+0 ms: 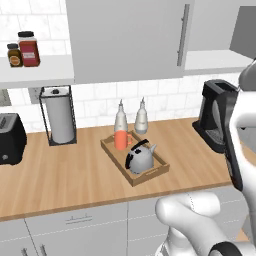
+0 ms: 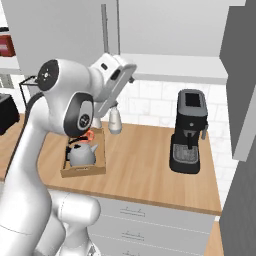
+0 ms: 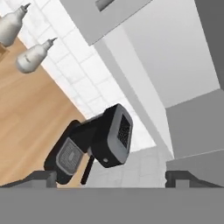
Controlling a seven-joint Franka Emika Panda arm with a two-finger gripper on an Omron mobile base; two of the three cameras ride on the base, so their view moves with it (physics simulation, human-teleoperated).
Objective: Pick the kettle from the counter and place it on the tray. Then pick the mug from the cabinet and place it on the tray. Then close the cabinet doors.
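The silver-grey kettle [image 1: 140,157] [image 2: 82,154] stands in the wooden tray [image 1: 152,175] [image 2: 101,167] on the counter [image 1: 65,170]. The orange-red mug [image 1: 121,140] [image 2: 91,135] stands in the same tray behind it. On the cabinet, the left door [image 1: 125,40] looks shut, and the right door [image 2: 240,75] hangs open beside the bare white shelf [image 2: 170,67]. My gripper [image 3: 111,180] is open and holds nothing. It is raised above the counter, below the shelf's front edge, with the white hand [image 2: 119,69] facing the black coffee machine.
Two slim bottles [image 1: 120,120] [image 1: 141,117] stand just behind the tray. A black coffee machine [image 1: 217,115] [image 2: 187,132] [image 3: 100,140] stands to the right. A paper towel holder [image 1: 60,117] and toaster [image 1: 10,137] stand to the left. Jars [image 1: 29,48] stand on the left shelf.
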